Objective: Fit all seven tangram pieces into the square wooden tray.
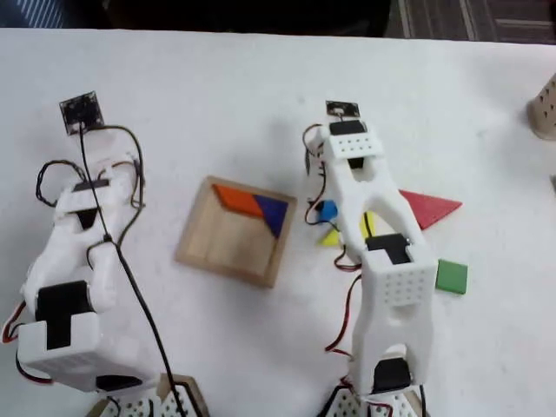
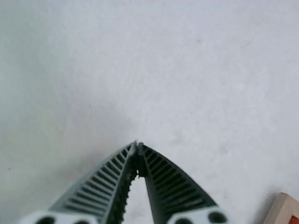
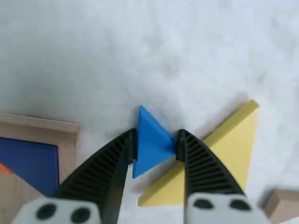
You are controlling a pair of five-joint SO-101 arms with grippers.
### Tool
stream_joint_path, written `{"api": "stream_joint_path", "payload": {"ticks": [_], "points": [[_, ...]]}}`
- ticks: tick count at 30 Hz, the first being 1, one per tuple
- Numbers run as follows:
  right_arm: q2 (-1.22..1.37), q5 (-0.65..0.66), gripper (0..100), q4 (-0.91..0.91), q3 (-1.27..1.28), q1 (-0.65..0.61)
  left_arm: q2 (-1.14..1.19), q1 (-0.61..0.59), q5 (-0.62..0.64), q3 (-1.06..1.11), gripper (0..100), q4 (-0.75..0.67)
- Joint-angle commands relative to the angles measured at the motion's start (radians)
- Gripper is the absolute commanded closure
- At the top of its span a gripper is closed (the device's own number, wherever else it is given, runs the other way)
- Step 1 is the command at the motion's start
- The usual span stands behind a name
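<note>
Right jaws gripping blue triangle (image 3: 152, 142) just beside yellow triangle (image 3: 224, 149), left jaws closed on nothing over table (image 2: 140, 70), tray (image 1: 195, 248) holding orange piece (image 1: 236, 199) and navy piece (image 1: 274, 213)

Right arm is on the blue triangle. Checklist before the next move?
1. Grip: right jaws press both sides of the blue triangle: ok.
2. Blue triangle free of the yellow triangle: cannot tell; they overlap in the right wrist view.
3. Room in the tray: ok; an orange piece and a dark blue piece fill one corner.
4. Left jaws out of the way: ok; shut over bare table, beside the tray.
5. Red triangle and green square off the path: ok; they lie past the yellow triangle, away from the tray.
</note>
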Motion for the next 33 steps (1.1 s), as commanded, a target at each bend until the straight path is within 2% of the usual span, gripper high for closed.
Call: {"api": "stream_joint_path", "payload": {"ticks": [1, 12, 18, 26, 28, 31, 33], "points": [[-0.067, -0.009, 89.6, 0.025, -0.011, 0.016, -0.004, 0.007, 0.003, -0.049, 98, 0.003], [-0.171, -0.003, 89.7, 0.059, 0.008, 0.031, -0.004, 0.007, 0.003, -0.049, 98, 0.002], [-0.205, -0.008, 89.7, 0.114, 0.012, -0.008, -0.004, 0.007, 0.003, -0.051, 98, 0.000], [-0.217, 0.011, 89.2, 0.082, 0.052, -0.045, -0.004, 0.010, 0.003, -0.051, 98, 0.000], [-0.219, 0.160, 89.3, 0.061, 0.032, -0.084, -0.004, 0.010, 0.003, -0.051, 98, 0.000], [-0.223, 0.532, 89.3, 0.065, 0.020, -0.110, -0.004, 0.008, 0.003, -0.049, 98, 0.002], [-0.236, 0.680, 89.3, 0.096, 0.015, -0.096, -0.004, 0.008, 0.003, -0.049, 98, 0.002]]}}
